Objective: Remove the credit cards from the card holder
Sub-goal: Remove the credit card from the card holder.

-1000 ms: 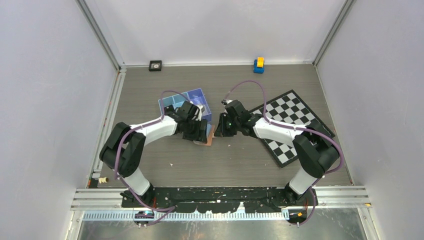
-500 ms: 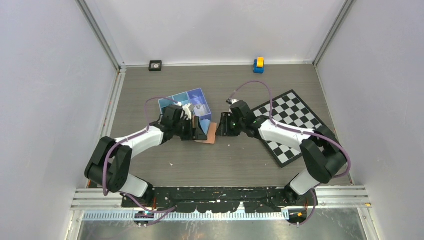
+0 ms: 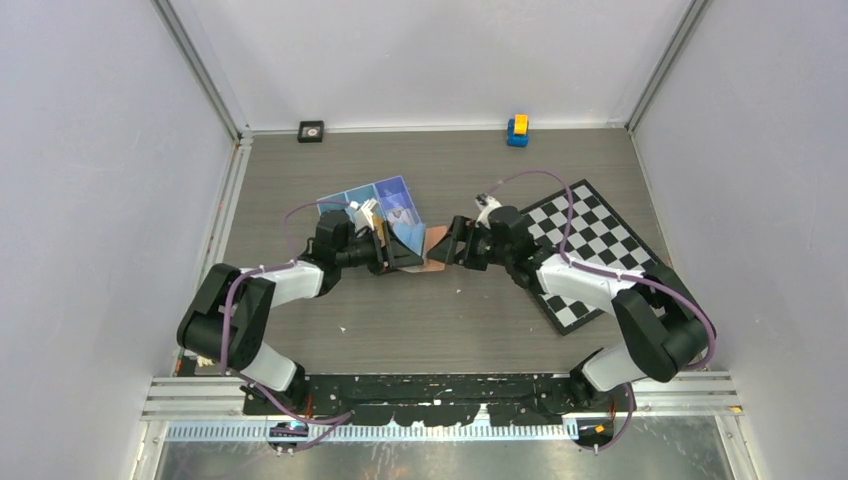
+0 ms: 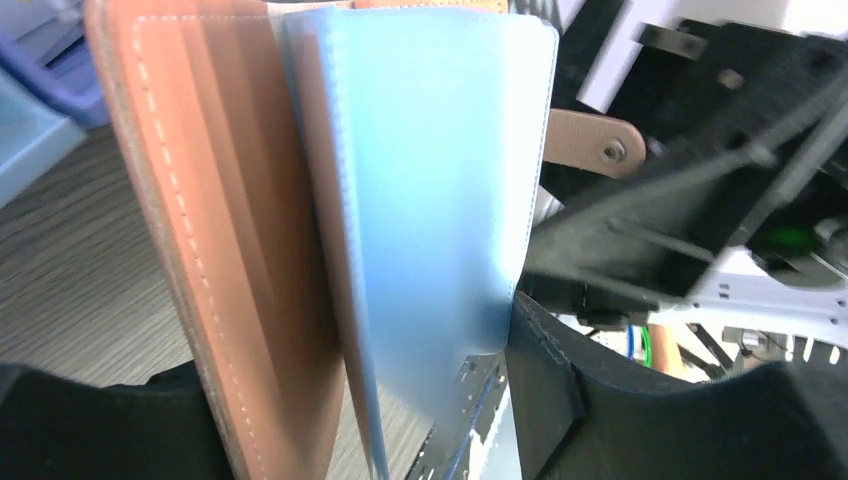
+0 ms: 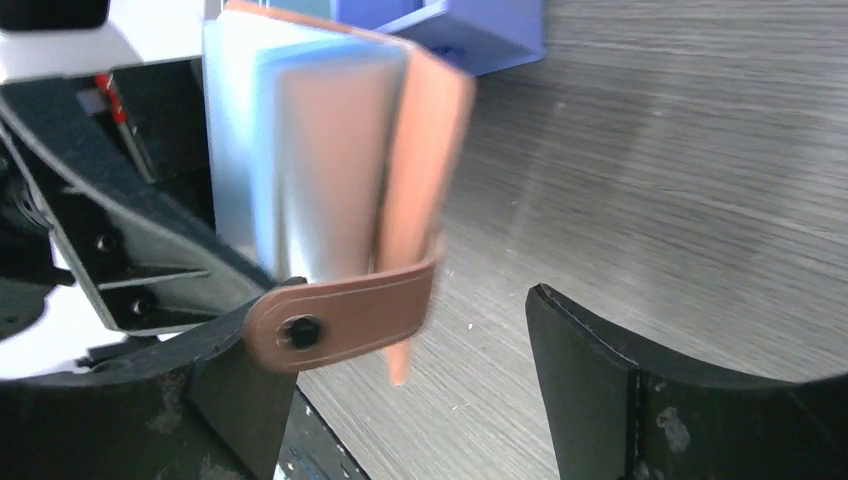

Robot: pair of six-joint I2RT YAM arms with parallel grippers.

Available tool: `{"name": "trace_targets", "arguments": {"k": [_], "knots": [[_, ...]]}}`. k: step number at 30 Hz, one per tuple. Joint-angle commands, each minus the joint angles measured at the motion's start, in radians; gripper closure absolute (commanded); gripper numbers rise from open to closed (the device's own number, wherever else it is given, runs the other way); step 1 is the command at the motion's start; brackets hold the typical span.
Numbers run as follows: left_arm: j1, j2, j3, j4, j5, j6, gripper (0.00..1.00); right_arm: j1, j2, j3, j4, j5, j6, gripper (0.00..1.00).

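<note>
Fingers of your left gripper clamp card holder upright, long axis vertical; right gripper spread wide, empty, faces open sleeves.

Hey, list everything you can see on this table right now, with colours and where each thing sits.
card holder: one, tan-brown, mid-table, fanned open
inner sleeves: a few, pale blue, inside the card holder
tray: one, blue, behind the card holder
checkered board: one, black-white, right side
toy block: one, blue-yellow, far edge
square item: one, black, far-left edge
left claw: black, gripping the card holder
right claw: black, open, beside its strap
</note>
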Motion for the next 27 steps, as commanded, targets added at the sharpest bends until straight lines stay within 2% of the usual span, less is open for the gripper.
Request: {"name": "trace_targets", "arguments": {"k": [1, 5, 9, 15, 24, 25, 27], "knots": [[0.004, 0.036, -0.021, 0.345, 0.129, -0.149, 0.81, -0.097, -0.027, -0.103, 0.332, -0.167, 0.182, 0.16], [0.004, 0.113, -0.047, 0.606, 0.173, -0.286, 0.81, -0.107, -0.007, -0.125, 0.453, -0.229, 0.231, 0.15], [0.004, 0.170, -0.045, 0.704, 0.192, -0.350, 0.83, -0.107, -0.022, -0.147, 0.517, -0.238, 0.247, 0.14], [0.001, 0.173, -0.047, 0.707, 0.188, -0.348, 0.83, -0.107, -0.044, -0.162, 0.538, -0.224, 0.248, 0.13], [-0.044, 0.160, -0.024, 0.635, 0.181, -0.296, 0.82, -0.106, 0.019, -0.161, 0.615, -0.225, 0.315, 0.13], [-0.047, 0.158, -0.023, 0.629, 0.181, -0.292, 0.82, -0.106, 0.016, -0.161, 0.614, -0.224, 0.314, 0.14], [-0.049, 0.152, -0.023, 0.625, 0.181, -0.289, 0.82, -0.106, 0.009, -0.158, 0.594, -0.220, 0.303, 0.23]]}}
